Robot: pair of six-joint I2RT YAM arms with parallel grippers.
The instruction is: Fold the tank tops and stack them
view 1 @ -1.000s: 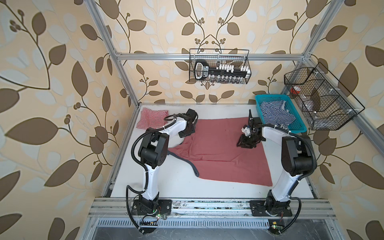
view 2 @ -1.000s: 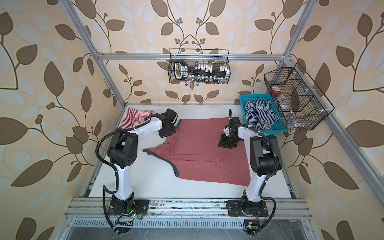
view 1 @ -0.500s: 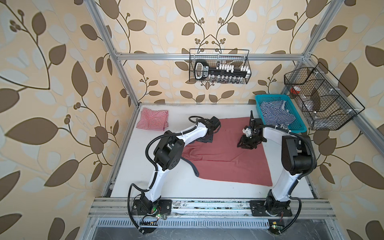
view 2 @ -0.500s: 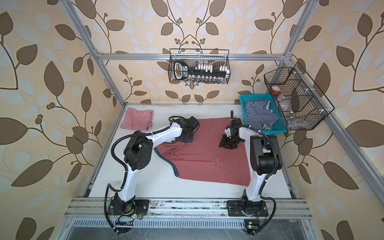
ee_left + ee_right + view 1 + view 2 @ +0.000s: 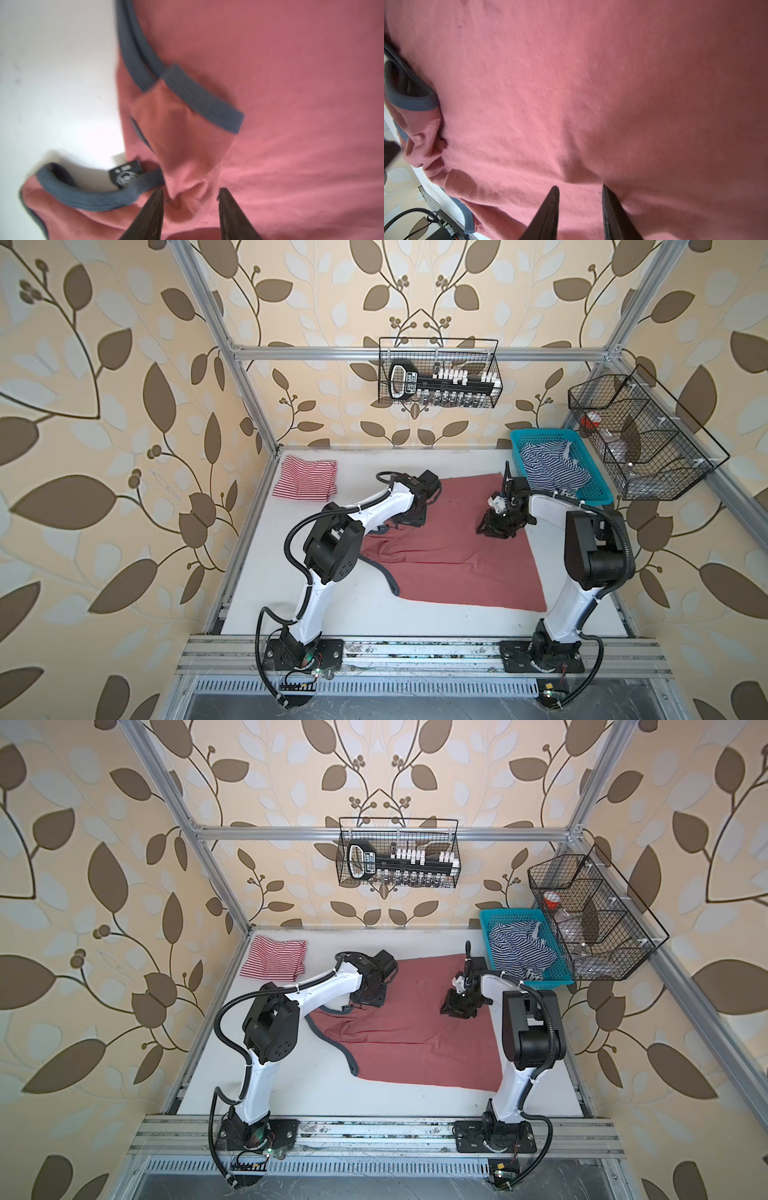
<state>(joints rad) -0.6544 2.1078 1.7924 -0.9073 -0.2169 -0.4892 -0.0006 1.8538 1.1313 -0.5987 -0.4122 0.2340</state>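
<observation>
The dusty red tank top (image 5: pixel 453 556) (image 5: pixel 415 1040) with navy trim (image 5: pixel 199 97) lies spread over the middle of the white table, its shoulder part folded inward onto the body. My left gripper (image 5: pixel 409 518) (image 5: pixel 190 192) stands open just over that folded shoulder, a ridge of red cloth lying loose between its fingers. A black neck label (image 5: pixel 125 173) shows beside it. My right gripper (image 5: pixel 494 529) (image 5: pixel 579 189) is open, tips down on the flat red cloth near the far right part. The red-and-white striped tank top (image 5: pixel 305 481) (image 5: pixel 274 959) lies folded at the far left corner.
A blue plastic basket (image 5: pixel 540 435) at the far right holds a navy-and-white striped cloth (image 5: pixel 548 466). One wire basket (image 5: pixel 438 377) hangs on the back wall and another wire basket (image 5: pixel 640 435) on the right wall. Metal frame posts edge the table.
My left gripper carried the red top's shoulder from the far left edge toward the middle, laid it over the body and opened, letting go. The right gripper stayed in place.
</observation>
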